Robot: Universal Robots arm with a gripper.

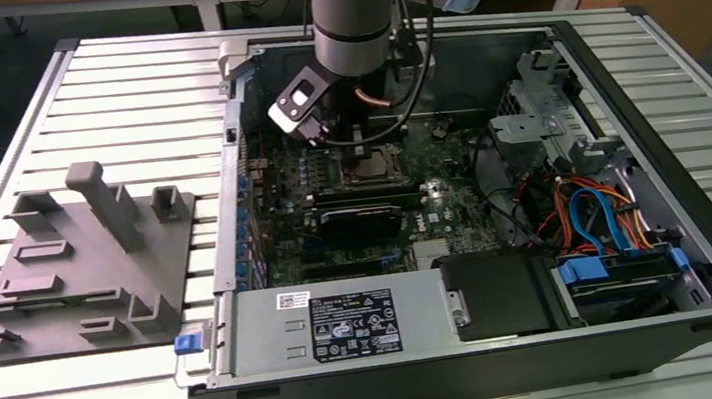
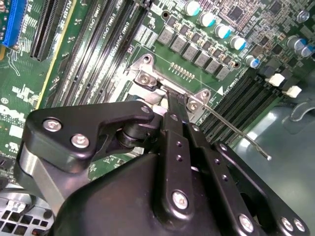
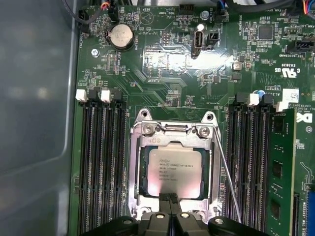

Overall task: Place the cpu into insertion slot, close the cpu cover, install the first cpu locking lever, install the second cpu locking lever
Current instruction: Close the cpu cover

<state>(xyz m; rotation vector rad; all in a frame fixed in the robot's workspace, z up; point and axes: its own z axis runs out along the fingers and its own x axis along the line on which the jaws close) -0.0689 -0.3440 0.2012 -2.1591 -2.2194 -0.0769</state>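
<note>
The cpu (image 3: 174, 172), a silver-grey square chip, lies flat in the insertion slot (image 1: 370, 166) on the green board. The cpu cover (image 3: 135, 172), a silver metal frame, lies down around the chip. My gripper (image 3: 170, 198) is shut, with its two black fingertips pressed together at one edge of the cover, at the chip's rim. In the second wrist view the gripper (image 2: 175, 104) meets the cover's hinge end. A thin wire locking lever (image 3: 229, 177) angles away from the socket's side, and its free end (image 2: 268, 157) stands raised off the board.
Black memory slots (image 3: 101, 162) flank the socket on both sides, and a green memory stick (image 3: 280, 172) stands in one. The case walls (image 1: 225, 174) ring the board, with cables and a drive cage (image 1: 600, 222) at the exterior view's right. A grey fixture (image 1: 81, 261) lies on the table.
</note>
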